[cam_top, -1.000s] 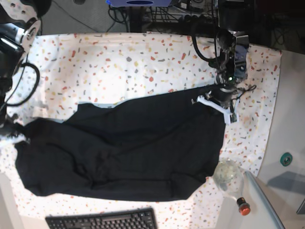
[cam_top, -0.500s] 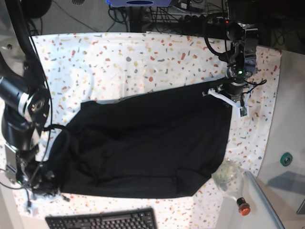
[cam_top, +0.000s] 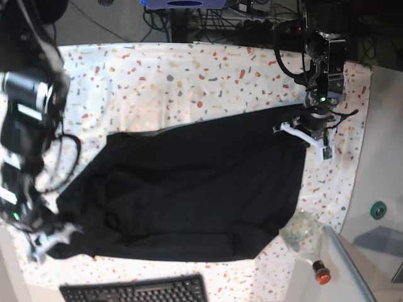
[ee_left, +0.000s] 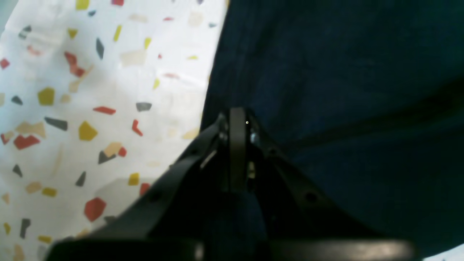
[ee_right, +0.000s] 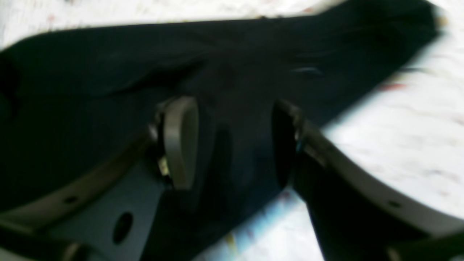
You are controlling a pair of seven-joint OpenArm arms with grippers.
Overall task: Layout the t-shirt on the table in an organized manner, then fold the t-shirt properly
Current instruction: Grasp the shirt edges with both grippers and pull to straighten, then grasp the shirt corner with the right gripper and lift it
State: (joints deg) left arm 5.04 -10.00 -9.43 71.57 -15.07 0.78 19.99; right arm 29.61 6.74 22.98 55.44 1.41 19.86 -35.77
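The black t-shirt lies spread over the middle of the speckled table, with wrinkles near its front edge. My left gripper is at the shirt's far right corner. In the left wrist view it is shut on the shirt's edge, beside bare table cloth. My right gripper is at the shirt's front left corner. In the blurred right wrist view it is open, fingers wide apart over the black fabric.
A black keyboard lies at the front edge. A clear glass flask with a red cap stands at the front right corner by a grey panel. Cables and equipment are behind the table's far edge.
The right arm swung from the left edge to the front left corner; the shirt's left side shifted right and forward. The left gripper moved slightly right with the shirt corner.
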